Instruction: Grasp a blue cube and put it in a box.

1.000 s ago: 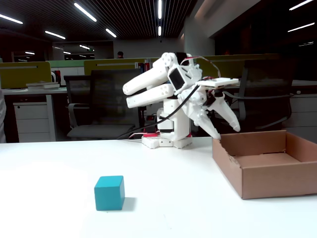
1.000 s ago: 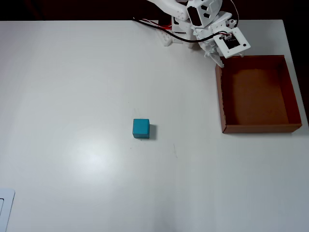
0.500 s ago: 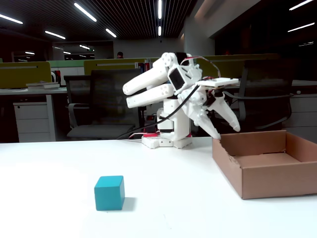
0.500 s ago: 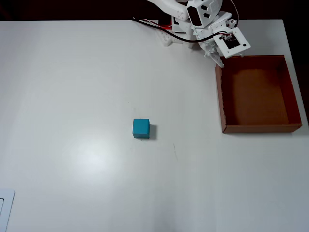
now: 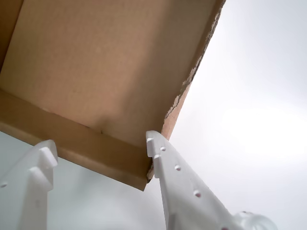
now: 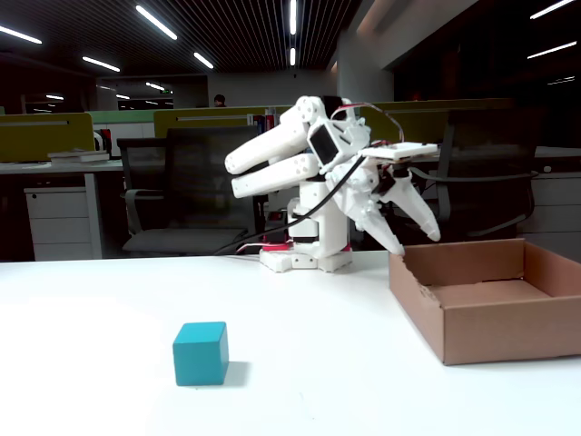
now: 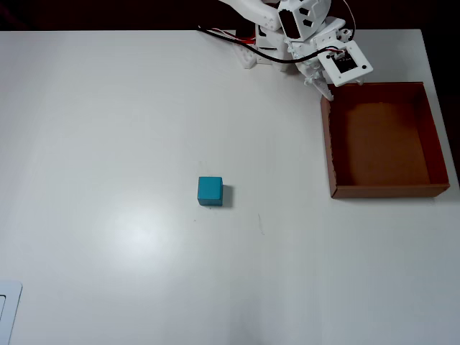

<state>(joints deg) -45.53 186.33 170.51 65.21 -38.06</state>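
The blue cube (image 7: 210, 191) sits alone on the white table, well left of the box in the overhead view; the fixed view has the blue cube (image 6: 201, 353) near the front. The box (image 7: 327, 144) is an empty brown cardboard tray at the right, also seen as the box (image 6: 490, 331) in the fixed view. My gripper (image 6: 418, 243) hangs open and empty just above the box's torn back-left corner. In the wrist view my gripper (image 5: 98, 148) straddles that corner of the box (image 5: 105, 62). From overhead, my gripper (image 7: 327, 88) is far from the cube.
The arm's base (image 7: 251, 56) and its cables (image 7: 223, 36) stand at the table's back edge. A white flat object (image 7: 7, 309) lies at the front left corner in the overhead view. Office chairs (image 6: 182, 195) stand behind the table.
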